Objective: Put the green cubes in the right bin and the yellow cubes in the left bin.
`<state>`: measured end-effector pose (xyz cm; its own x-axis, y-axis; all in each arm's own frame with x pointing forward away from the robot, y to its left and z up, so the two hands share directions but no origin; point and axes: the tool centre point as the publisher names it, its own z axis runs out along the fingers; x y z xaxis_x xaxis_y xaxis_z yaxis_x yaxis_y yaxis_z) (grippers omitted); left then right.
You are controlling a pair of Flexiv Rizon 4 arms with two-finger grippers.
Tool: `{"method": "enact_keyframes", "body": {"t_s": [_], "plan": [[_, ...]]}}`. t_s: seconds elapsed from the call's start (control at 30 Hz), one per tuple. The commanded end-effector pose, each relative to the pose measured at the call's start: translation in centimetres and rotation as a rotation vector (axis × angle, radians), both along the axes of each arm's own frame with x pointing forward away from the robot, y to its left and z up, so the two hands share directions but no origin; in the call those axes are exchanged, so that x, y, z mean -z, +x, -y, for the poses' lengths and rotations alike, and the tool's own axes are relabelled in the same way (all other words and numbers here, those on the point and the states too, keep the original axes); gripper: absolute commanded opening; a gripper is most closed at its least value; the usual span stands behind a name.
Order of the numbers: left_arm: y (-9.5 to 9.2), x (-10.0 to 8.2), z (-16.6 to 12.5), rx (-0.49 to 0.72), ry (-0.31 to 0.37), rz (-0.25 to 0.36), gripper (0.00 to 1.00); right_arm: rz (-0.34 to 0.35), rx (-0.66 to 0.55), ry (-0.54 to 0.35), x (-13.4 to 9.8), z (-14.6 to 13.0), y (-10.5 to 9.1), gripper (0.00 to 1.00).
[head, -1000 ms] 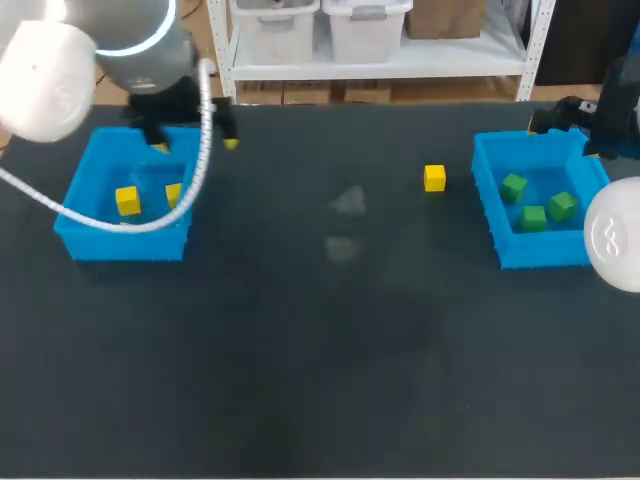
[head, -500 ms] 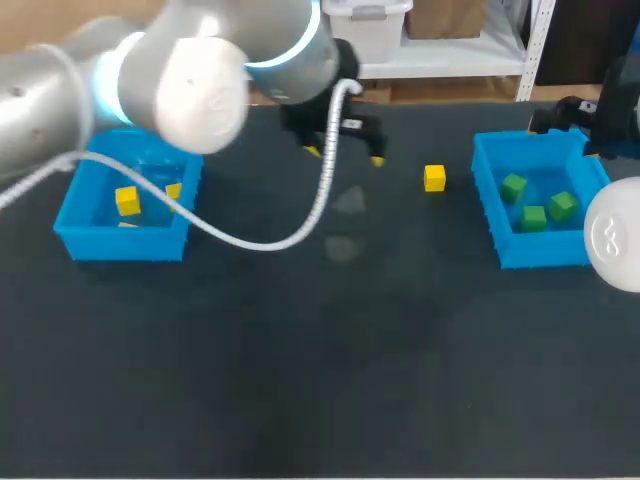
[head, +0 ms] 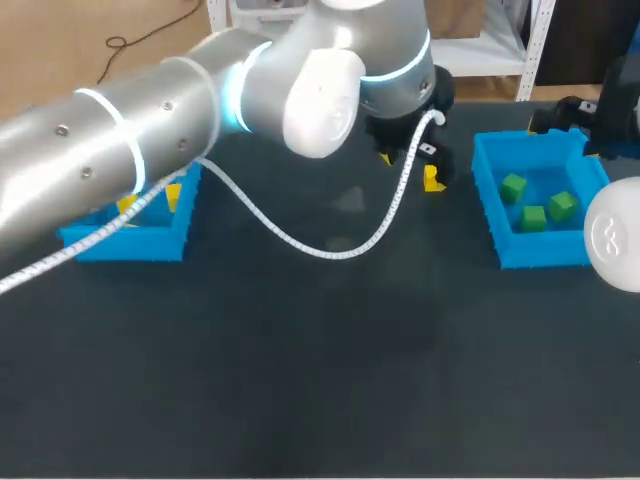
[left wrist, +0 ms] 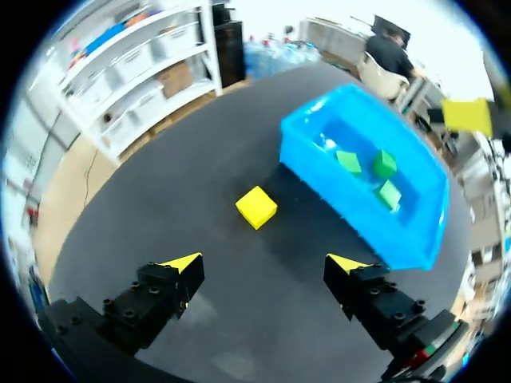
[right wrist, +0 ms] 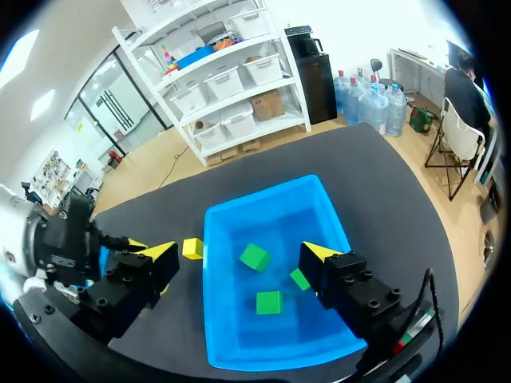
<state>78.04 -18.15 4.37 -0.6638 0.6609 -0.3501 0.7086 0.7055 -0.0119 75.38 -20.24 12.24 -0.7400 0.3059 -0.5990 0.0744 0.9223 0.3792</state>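
One yellow cube (head: 433,181) lies on the dark table just left of the right blue bin (head: 487,196). My left gripper (head: 410,164) hangs open close over and beside it; in the left wrist view the yellow cube (left wrist: 255,207) sits ahead of the open left gripper (left wrist: 263,263), untouched. Three green cubes (head: 534,216) lie in the right bin (left wrist: 351,215). My right gripper (right wrist: 239,251) stands open and empty above that bin (right wrist: 275,223), over its green cubes (right wrist: 254,257). The left blue bin (head: 125,243) holds yellow cubes (head: 125,203), partly hidden by my left arm.
My left arm stretches from the left across the table's back half, trailing a white cable (head: 300,243). The right arm's white body (head: 612,235) sits at the right edge beside the right bin.
My left arm has swung from over the left bin rightward across the table to the lone yellow cube, gripper open throughout. The right arm has stayed still.
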Motion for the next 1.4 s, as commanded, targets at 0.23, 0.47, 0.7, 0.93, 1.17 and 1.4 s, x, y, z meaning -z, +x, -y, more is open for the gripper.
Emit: {"method": "enact_keyframes", "body": {"t_s": [0.23,0.47,0.7,0.93,1.17,1.4], "plan": [[3.4,2.7,-0.3,0.236,0.046,-0.011,1.0,-0.002,0.002,-0.003,-0.1,0.0,-0.1,1.0],[4.7,2.7,0.0,0.409,0.01,0.031,1.0,-0.002,0.002,-0.003,-0.1,0.0,-0.1,1.0],[5.3,2.6,0.6,0.621,0.055,0.047,1.0,-0.002,0.002,-0.003,-0.1,0.0,-0.1,1.0],[5.6,3.1,1.6,0.716,0.106,0.064,1.0,-0.002,0.002,-0.003,-0.1,0.0,-0.1,1.0],[5.4,4.0,2.5,0.759,0.126,0.046,1.0,-0.002,0.002,-0.003,-0.1,0.0,-0.1,1.0],[5.5,4.8,3.4,0.77,0.141,0.046,1.0,-0.002,0.002,-0.003,-0.1,0.0,-0.1,1.0]]}}
